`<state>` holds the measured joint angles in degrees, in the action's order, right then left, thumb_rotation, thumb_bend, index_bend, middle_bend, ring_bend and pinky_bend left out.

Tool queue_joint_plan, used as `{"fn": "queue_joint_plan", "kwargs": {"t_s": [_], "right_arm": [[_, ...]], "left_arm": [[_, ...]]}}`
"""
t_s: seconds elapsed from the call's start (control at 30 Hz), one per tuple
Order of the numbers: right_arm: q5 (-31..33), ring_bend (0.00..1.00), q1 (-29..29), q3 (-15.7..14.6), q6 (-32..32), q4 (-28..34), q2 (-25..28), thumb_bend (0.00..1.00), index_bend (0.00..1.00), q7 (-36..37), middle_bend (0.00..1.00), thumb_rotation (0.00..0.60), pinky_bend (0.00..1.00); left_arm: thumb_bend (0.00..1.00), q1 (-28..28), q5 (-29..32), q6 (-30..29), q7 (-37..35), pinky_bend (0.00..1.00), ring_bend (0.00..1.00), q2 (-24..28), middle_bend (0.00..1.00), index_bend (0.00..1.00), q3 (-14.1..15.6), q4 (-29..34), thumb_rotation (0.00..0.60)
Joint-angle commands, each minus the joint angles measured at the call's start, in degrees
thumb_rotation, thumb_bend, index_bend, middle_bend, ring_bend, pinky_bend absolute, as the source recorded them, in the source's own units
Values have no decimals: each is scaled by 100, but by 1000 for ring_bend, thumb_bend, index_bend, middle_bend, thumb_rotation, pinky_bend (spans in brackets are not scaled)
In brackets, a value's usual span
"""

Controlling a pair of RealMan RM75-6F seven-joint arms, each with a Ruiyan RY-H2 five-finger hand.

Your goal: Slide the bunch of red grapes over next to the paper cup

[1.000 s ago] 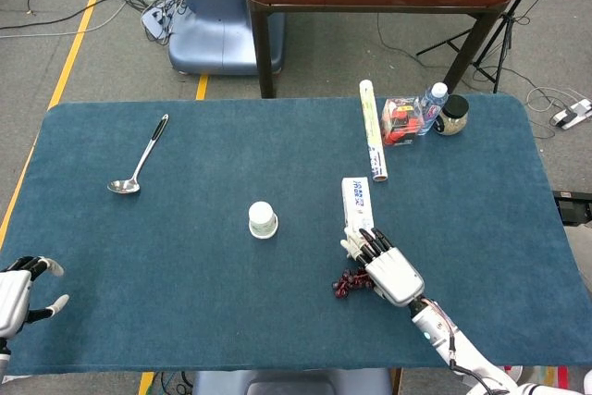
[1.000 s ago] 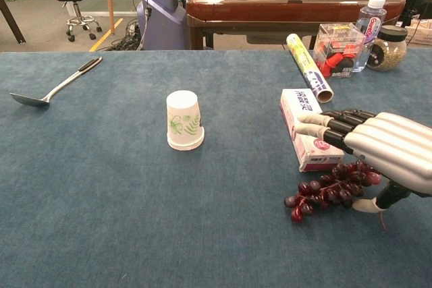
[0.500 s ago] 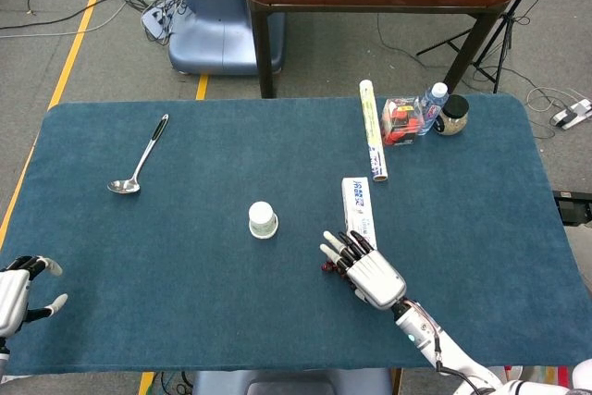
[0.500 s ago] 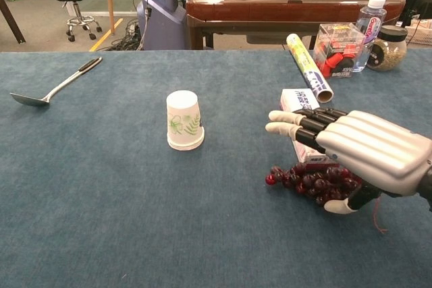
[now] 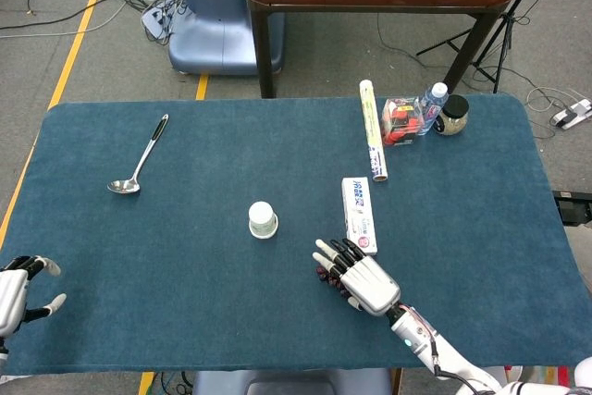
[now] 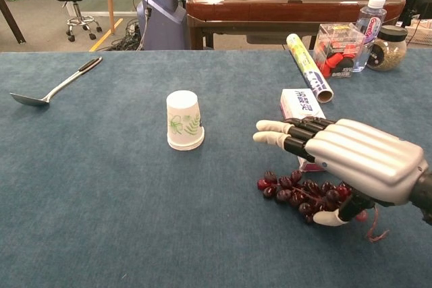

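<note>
The bunch of red grapes (image 6: 295, 193) lies on the blue table under my right hand (image 6: 344, 156), whose flat, spread fingers cover the right part of the bunch and point left; its thumb lies against the near side. In the head view the grapes (image 5: 326, 277) peek out at the left of the right hand (image 5: 359, 278). The upside-down white paper cup (image 6: 184, 121) (image 5: 263, 220) stands to the left, a clear gap from the grapes. My left hand (image 5: 18, 291) hovers over the table's near-left edge, fingers apart, holding nothing.
A white box (image 6: 304, 116) lies just behind my right hand. A metal ladle (image 5: 141, 159) lies at the far left. A rolled tube (image 5: 372, 129), a clear case (image 5: 400, 121), a water bottle (image 5: 431, 104) and a jar (image 5: 453, 115) stand at the back right.
My right hand has moved left toward the cup, pushing the grapes along the table with it. The left hand has stayed put.
</note>
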<state>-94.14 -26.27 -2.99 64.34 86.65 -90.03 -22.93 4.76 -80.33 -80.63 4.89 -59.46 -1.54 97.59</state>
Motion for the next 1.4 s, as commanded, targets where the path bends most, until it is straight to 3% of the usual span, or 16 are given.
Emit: {"fn": "queue_joint_plan", "kwargs": {"t_s": [0.03, 0.4, 0.67, 0.97, 1.4], "right_arm": [[-19, 0, 49, -87, 43, 178, 265, 0, 0, 37, 0, 600, 114], [-125, 0, 187, -354, 169, 894, 1231, 0, 0, 453, 0, 600, 114], [12, 0, 325, -304, 261, 839, 1474, 0, 0, 91, 0, 600, 114], [337, 0, 390, -116, 177, 425, 1282, 0, 0, -272, 0, 600, 95], [516, 0, 119, 180, -177, -102, 455, 0, 0, -260, 0, 600, 94]], "left_arm": [[204, 3, -9, 1, 32, 463, 317, -10, 433, 481, 5, 6, 600], [204, 23, -17, 34, 138, 463, 318, -52, 433, 481, 23, 9, 600], [204, 26, -10, 41, 153, 463, 317, -57, 433, 481, 25, 11, 600], [204, 25, -8, 39, 145, 463, 318, -54, 433, 481, 26, 16, 600], [204, 25, 23, 54, 75, 463, 317, -34, 433, 481, 15, 9, 600]]}}
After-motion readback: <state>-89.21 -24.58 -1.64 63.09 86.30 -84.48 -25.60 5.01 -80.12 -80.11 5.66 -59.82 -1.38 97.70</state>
